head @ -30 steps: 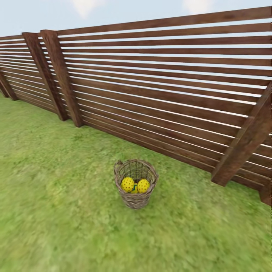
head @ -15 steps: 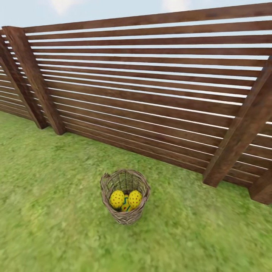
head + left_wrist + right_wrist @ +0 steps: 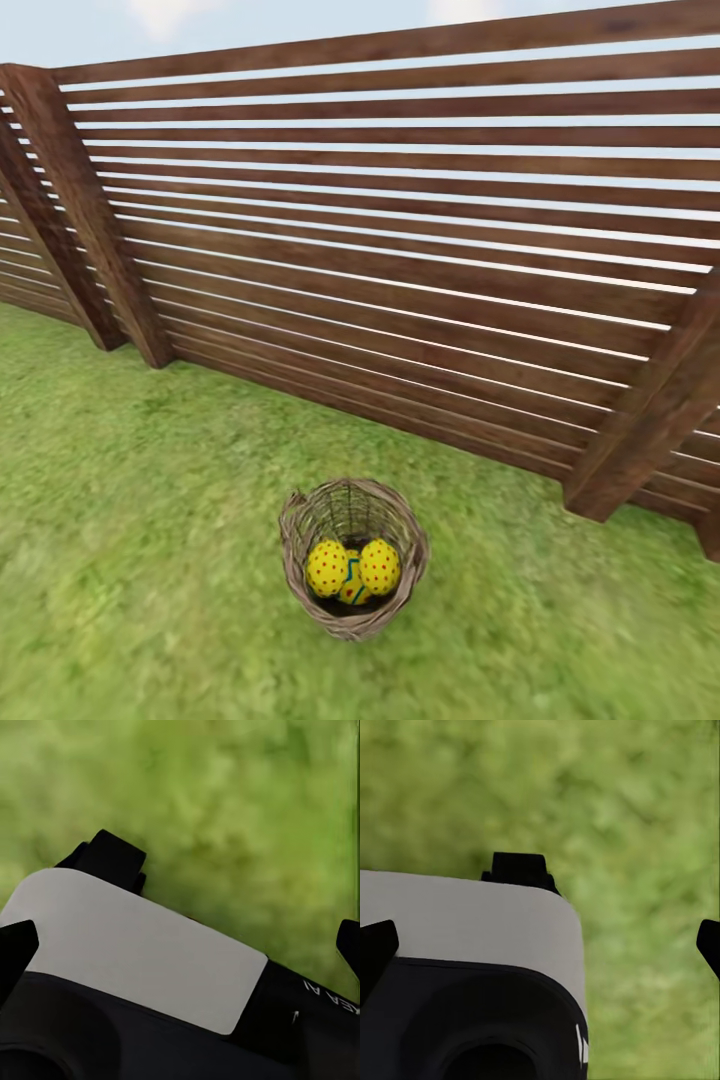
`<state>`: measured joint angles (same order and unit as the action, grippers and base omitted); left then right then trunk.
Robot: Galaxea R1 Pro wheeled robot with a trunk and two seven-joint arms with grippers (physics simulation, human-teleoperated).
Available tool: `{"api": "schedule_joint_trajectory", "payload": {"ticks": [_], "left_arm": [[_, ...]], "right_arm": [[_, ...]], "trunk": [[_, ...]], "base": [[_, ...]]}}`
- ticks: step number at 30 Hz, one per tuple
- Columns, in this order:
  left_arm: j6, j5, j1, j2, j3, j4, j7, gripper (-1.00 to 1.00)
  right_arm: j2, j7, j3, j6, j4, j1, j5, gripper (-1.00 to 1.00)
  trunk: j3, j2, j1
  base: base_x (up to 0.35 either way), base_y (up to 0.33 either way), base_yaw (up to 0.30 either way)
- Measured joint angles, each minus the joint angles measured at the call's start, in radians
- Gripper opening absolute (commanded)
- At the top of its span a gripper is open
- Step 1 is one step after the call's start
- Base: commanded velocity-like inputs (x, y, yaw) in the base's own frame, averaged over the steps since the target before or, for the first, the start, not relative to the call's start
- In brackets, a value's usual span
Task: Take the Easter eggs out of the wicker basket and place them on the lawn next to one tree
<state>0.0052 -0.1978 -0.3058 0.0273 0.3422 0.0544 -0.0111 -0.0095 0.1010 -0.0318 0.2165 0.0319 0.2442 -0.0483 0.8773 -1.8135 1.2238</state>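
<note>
The wicker basket stands upright on the lawn low in the head view, a short way in front of a fence. Inside it lie the Easter eggs: two yellow ones with red dots side by side, and a third with a blue zigzag partly hidden beneath them. No tree is in view. My left gripper and right gripper hang over grass, each open with its black fingertips far apart and nothing between them.
A tall brown slatted wooden fence runs across behind the basket, with slanted posts at the left and right. Grass spreads to the left and front. Part of my white and black body shows below each wrist.
The whole head view has shifted: the camera has come closer, so the basket sits lower and looks larger, and I look more down into it. The eggs lie as before.
</note>
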Motion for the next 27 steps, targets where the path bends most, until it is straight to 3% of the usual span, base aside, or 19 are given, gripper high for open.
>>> {"api": "schedule_joint_trajectory", "payload": {"ticks": [7, 8, 9, 10, 11, 13, 15, 19, 20, 23, 27], "left_arm": [[0.001, -0.004, 0.001, -0.002, 0.004, 0.007, 0.0, 1.0], [0.01, -0.003, -0.007, -0.046, 0.006, 0.048, 0.003, 1.0], [0.02, -0.003, -0.013, -0.083, 0.008, 0.084, 0.002, 1.0], [0.041, -0.002, -0.021, -0.101, 0.006, 0.128, 0.002, 1.0], [0.105, -0.002, -0.03, -0.132, 0.004, 0.21, 0.001, 1.0], [0.244, -0.002, -0.046, -0.174, 0.0, 0.356, 0.0, 1.0], [0.356, -0.002, -0.066, -0.19, 0.0, 0.487, -0.001, 1.0], [0.593, -0.004, -0.142, -0.196, -0.004, 0.852, -0.003, 1.0], [0.617, -0.003, -0.164, -0.189, -0.006, 0.901, -0.004, 1.0], [0.65, -0.003, -0.228, -0.178, -0.006, 0.956, -0.006, 1.0], [0.655, 0.0, -0.285, -0.18, -0.008, 0.895, -0.006, 1.0]], "right_arm": [[0.002, 0.001, -0.002, -0.006, -0.009, 0.008, -0.003, 1.0], [-0.001, 0.004, 0.0, -0.144, -0.091, 0.041, -0.002, 1.0], [-0.001, 0.004, -0.001, -0.238, -0.142, 0.133, -0.001, 1.0], [-0.002, 0.004, 0.001, -0.335, -0.196, 0.17, 0.0, 1.0], [-0.002, 0.002, 0.005, -0.465, -0.291, 0.201, 0.002, 1.0], [-0.002, 0.003, 0.017, -0.585, -0.453, 0.232, 0.01, 1.0], [-0.001, 0.007, 0.032, -0.642, -0.565, 0.242, 0.02, 1.0], [0.001, 0.011, 0.108, -0.74, -0.805, 0.263, 0.027, 1.0], [0.001, 0.011, 0.117, -0.756, -0.844, 0.273, 0.028, 1.0], [0.002, 0.012, 0.128, -0.813, -0.927, 0.303, 0.028, 1.0], [0.003, 0.012, 0.133, -0.861, -0.999, 0.318, 0.031, 1.0]], "trunk": [[0.0, 0.0, 0.001], [0.0, 0.0, 0.001], [0.0, 0.0, 0.001], [0.0, 0.0, 0.001], [0.0, 0.0, 0.001], [0.0, 0.0, 0.0], [0.0, 0.0, 0.0], [0.0, 0.0, 0.0], [0.0, 0.0, 0.0], [-0.001, 0.0, 0.0], [-0.004, 0.0, 0.001]], "base": [[0.056, 0.038, 0.0], [0.001, 0.001, 0.0], [0.0, 0.0, 0.0], [0.0, 0.0, 0.0], [0.0, 0.0, 0.0], [0.0, 0.0, 0.0], [0.0, 0.0, 0.0], [0.0, 0.0, 0.0], [0.0, 0.0, 0.0], [0.0, 0.0, -0.102], [0.0, 0.0, -0.231]]}}
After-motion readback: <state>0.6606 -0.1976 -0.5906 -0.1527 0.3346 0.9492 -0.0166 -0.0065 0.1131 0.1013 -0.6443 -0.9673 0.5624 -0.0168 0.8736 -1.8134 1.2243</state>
